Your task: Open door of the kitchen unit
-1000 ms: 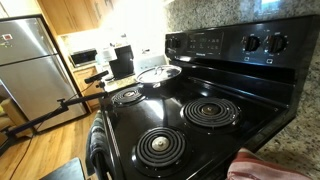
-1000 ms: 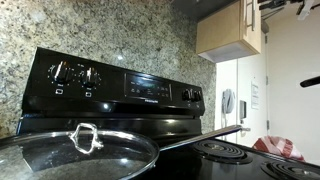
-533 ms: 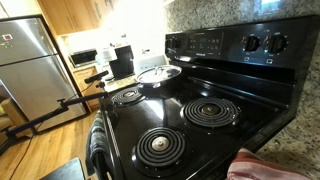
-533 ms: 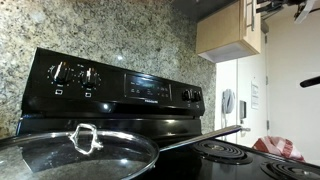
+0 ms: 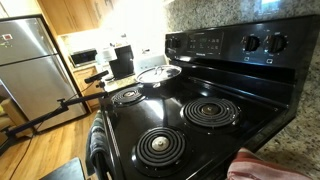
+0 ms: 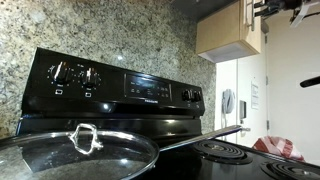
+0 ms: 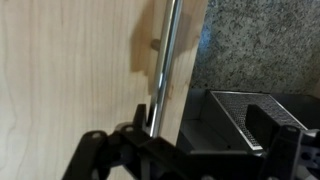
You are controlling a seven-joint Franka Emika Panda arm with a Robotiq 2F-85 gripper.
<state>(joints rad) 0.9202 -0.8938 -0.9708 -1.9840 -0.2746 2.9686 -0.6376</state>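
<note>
Pale wooden cabinet door (image 7: 70,70) carries a vertical steel bar handle (image 7: 163,60), at whose lower end the black gripper (image 7: 190,148) sits spread wide, clasping nothing.

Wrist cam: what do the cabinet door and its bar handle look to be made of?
Cabinet door: light wood or wood-look laminate, matte, with faint grain lines. Bar handle: likely metal with a satin finish; a pale highlight runs along the round rod. The wall beside it: speckled stone, probably granite.
</note>
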